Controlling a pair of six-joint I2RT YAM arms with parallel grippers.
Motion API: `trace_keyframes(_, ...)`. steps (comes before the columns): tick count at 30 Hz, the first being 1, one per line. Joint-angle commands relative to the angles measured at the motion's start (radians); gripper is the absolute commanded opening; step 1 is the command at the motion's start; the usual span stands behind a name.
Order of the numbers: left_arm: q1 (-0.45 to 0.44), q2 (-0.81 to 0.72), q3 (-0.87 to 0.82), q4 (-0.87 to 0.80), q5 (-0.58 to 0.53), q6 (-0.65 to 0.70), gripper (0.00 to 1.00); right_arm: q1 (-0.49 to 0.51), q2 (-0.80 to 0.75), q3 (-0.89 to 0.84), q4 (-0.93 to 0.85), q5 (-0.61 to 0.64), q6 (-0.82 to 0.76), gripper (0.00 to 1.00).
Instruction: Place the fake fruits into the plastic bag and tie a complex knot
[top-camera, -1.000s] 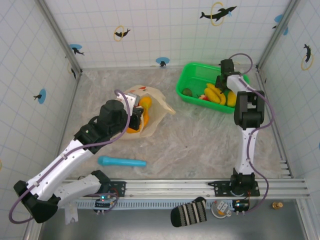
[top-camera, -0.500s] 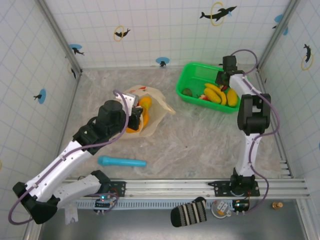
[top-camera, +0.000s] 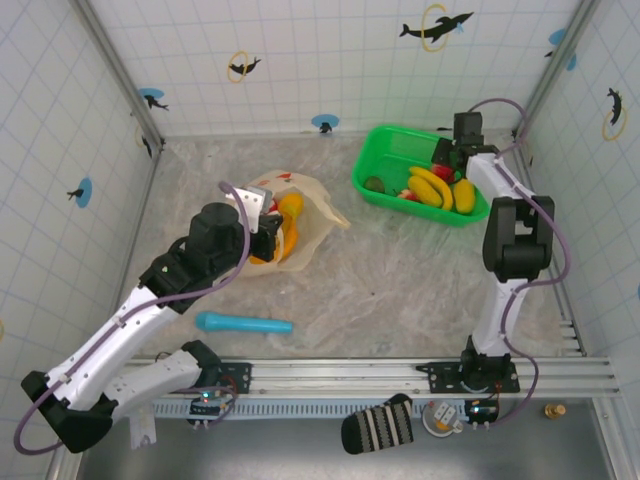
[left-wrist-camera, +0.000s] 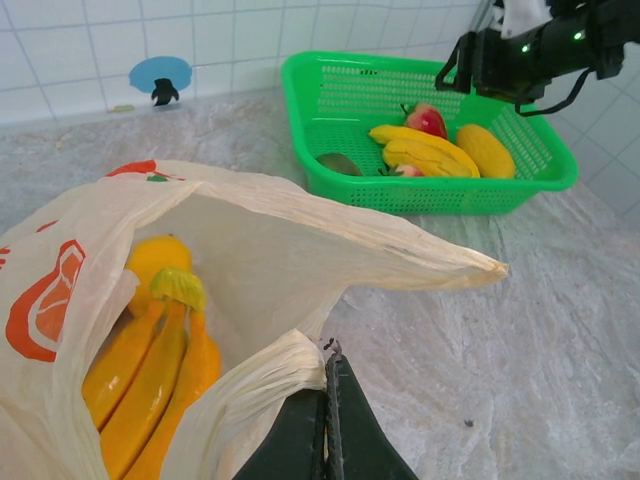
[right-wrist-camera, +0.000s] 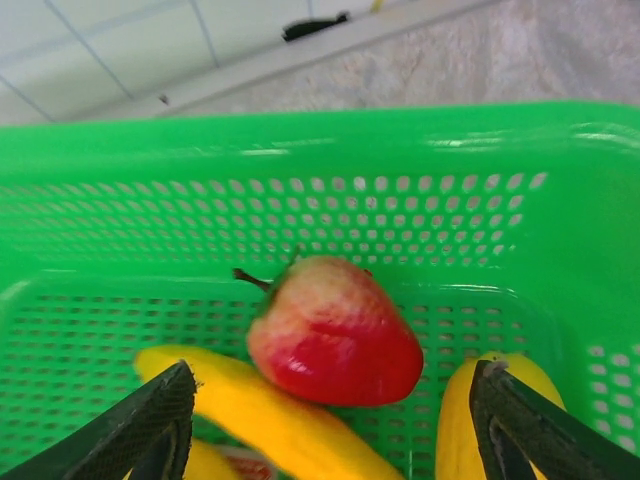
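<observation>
The cream plastic bag (top-camera: 305, 212) lies at centre left with its mouth open. My left gripper (left-wrist-camera: 329, 405) is shut on a bunched strip of the bag's rim. Inside the bag (left-wrist-camera: 300, 235) are yellow bananas (left-wrist-camera: 150, 365) and an orange round fruit (left-wrist-camera: 152, 258). My right gripper (right-wrist-camera: 332, 400) hangs open over the far end of the green basket (top-camera: 392, 140), holding nothing. Between and just beyond its fingers lies a red strawberry-like fruit (right-wrist-camera: 335, 330). It rests against a banana (right-wrist-camera: 270, 415) and a yellow fruit (right-wrist-camera: 455, 430).
The basket (left-wrist-camera: 450, 190) stands at the back right near the tiled walls and also holds a dark green piece (top-camera: 374, 184). A blue tube (top-camera: 243, 323) lies on the table in front of the bag. The left arm (top-camera: 150, 300) stretches diagonally across the left side.
The right arm's elbow swung to the right while its gripper stayed over the basket's far end. The left arm drew slightly to the left, still holding the bag's rim.
</observation>
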Motion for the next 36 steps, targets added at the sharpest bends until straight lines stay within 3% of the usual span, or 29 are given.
trace_keyframes(1,-0.006,0.010,-0.005,-0.009,-0.018,0.001,0.00,0.005,0.098,0.098,-0.034,0.016,-0.064,0.77)
trace_keyframes(10,-0.006,0.080,0.020,-0.011,-0.020,0.028,0.00,-0.003,0.284,0.274,-0.086,-0.037,-0.108,0.77)
trace_keyframes(15,-0.006,0.101,0.016,0.009,-0.014,0.032,0.00,-0.002,0.289,0.254,-0.088,-0.039,-0.081,0.71)
trace_keyframes(18,-0.006,0.104,0.012,0.014,-0.007,0.030,0.00,-0.003,0.267,0.229,-0.076,-0.019,-0.073,0.63)
trace_keyframes(20,-0.006,0.102,0.012,0.012,-0.005,0.029,0.00,-0.005,0.229,0.190,-0.043,-0.011,-0.071,0.55)
trace_keyframes(23,-0.006,0.092,0.020,0.001,-0.011,0.028,0.00,-0.006,0.161,0.160,-0.015,-0.005,-0.062,0.52)
trace_keyframes(31,-0.006,0.049,0.028,-0.007,-0.022,0.013,0.00,0.041,-0.091,0.080,0.060,-0.033,-0.038,0.51)
trace_keyframes(36,-0.006,0.011,0.019,0.002,-0.038,-0.008,0.00,0.118,-0.316,-0.093,0.202,-0.208,0.069,0.52)
